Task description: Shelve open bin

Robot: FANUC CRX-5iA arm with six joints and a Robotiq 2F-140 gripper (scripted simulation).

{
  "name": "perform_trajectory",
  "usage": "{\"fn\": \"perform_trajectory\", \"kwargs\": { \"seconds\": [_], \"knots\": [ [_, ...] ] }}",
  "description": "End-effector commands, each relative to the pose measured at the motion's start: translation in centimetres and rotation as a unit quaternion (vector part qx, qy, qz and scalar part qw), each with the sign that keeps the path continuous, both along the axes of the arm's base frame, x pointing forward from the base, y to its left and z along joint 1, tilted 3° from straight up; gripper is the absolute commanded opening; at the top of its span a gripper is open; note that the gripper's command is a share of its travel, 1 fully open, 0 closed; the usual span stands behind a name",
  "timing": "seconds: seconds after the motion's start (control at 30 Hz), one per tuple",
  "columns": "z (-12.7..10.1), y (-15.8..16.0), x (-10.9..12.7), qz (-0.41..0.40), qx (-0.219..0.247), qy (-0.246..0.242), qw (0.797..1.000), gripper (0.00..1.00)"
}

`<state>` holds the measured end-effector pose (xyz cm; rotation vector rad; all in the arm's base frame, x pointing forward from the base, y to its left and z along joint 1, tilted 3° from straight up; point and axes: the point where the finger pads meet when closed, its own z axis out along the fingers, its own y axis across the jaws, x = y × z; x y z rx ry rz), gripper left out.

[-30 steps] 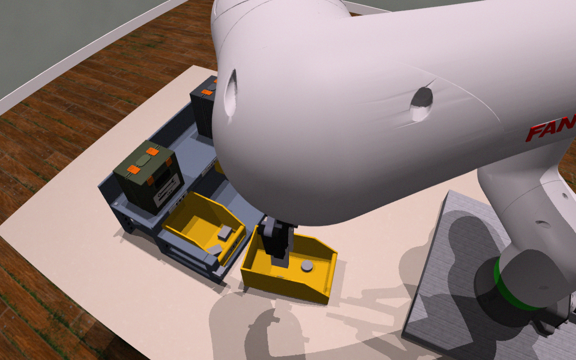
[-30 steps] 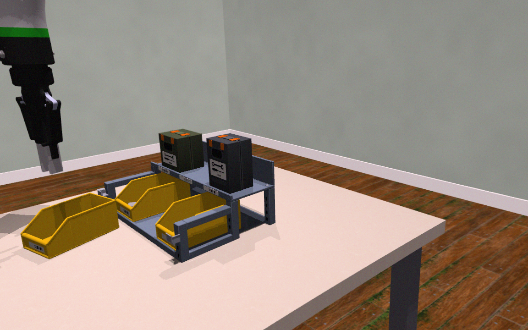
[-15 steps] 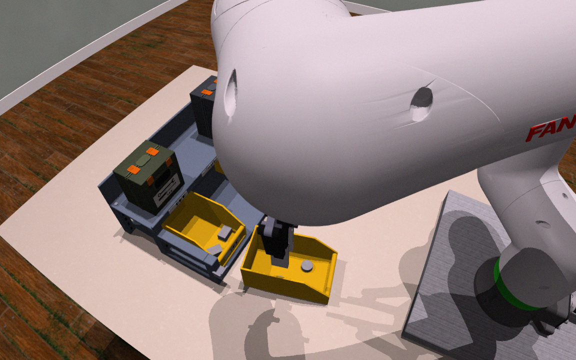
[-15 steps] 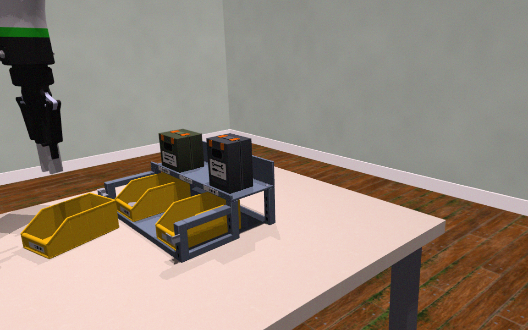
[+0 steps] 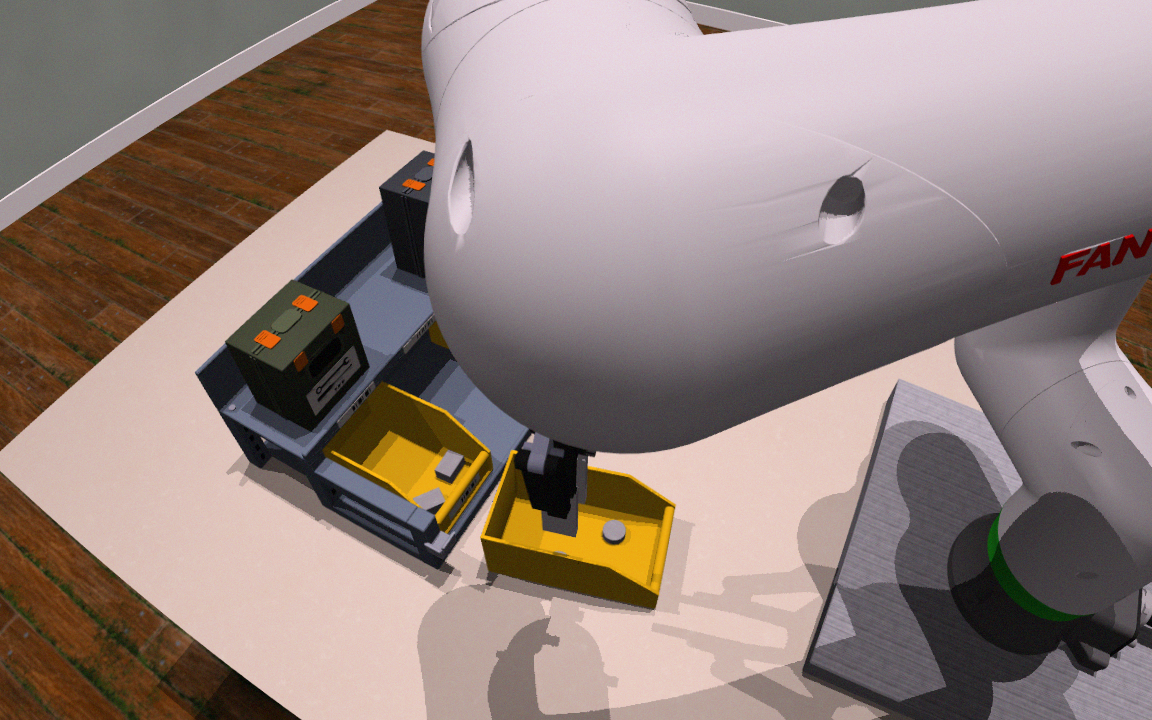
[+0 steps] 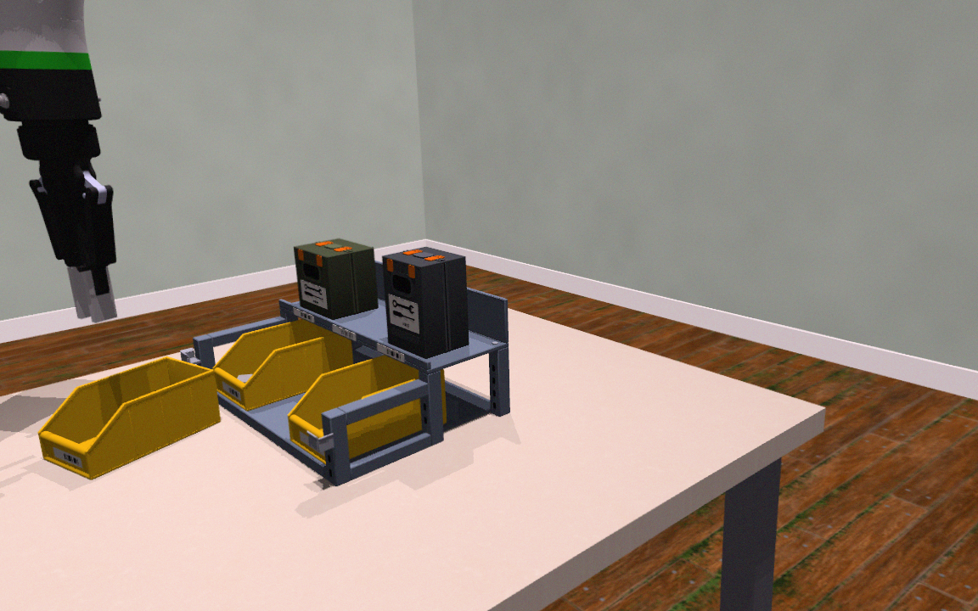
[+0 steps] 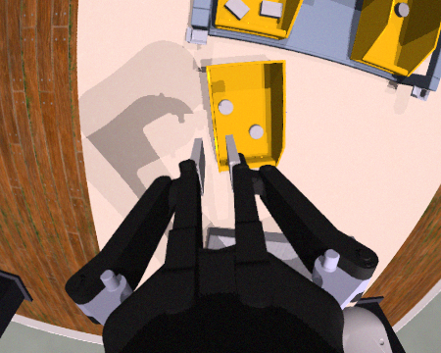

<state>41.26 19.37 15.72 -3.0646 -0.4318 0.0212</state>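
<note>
The yellow bin (image 5: 576, 574) (image 6: 154, 425) (image 7: 247, 88) stands level on the table, in front of the shelf (image 6: 278, 420) (image 7: 323, 29), its open front away from it. In the wrist view two round grey parts (image 7: 225, 107) (image 7: 256, 131) lie in it. My gripper (image 5: 559, 528) (image 6: 93, 315) (image 7: 215, 148) hangs above the table, its tips well above the bin in the exterior view. Its fingers stand a little apart, with nothing between them. A bin with blocky parts (image 5: 383, 447) (image 6: 272, 372) (image 7: 255, 25) and another bin (image 6: 317, 402) (image 7: 428, 39) stand on the shelf with a gap between them.
A green case (image 5: 294, 358) (image 6: 334, 281) and a dark case (image 5: 405, 223) (image 6: 425, 304) stand on the raised board over the shelf's rear. Side rails (image 6: 382, 399) bound the shelf's ends. The arm (image 5: 696, 223) hides part of the shelf in the top view.
</note>
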Motion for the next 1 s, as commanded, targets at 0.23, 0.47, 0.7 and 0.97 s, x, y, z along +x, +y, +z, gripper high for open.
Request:
{"fn": "perform_trajectory", "kwargs": {
  "seconds": [0.23,0.47,0.7,0.97],
  "knots": [
    [-0.5,0.0,0.0,0.0,0.0,0.0,1.0,0.15],
    [-1.6,0.1,0.0,0.0,0.0,0.0,1.0,0.15],
    [-2.7,0.1,0.0,0.0,0.0,0.0,1.0,0.15],
    [-4.2,0.2,0.0,0.0,0.0,0.0,1.0,0.15]
  ]
}}
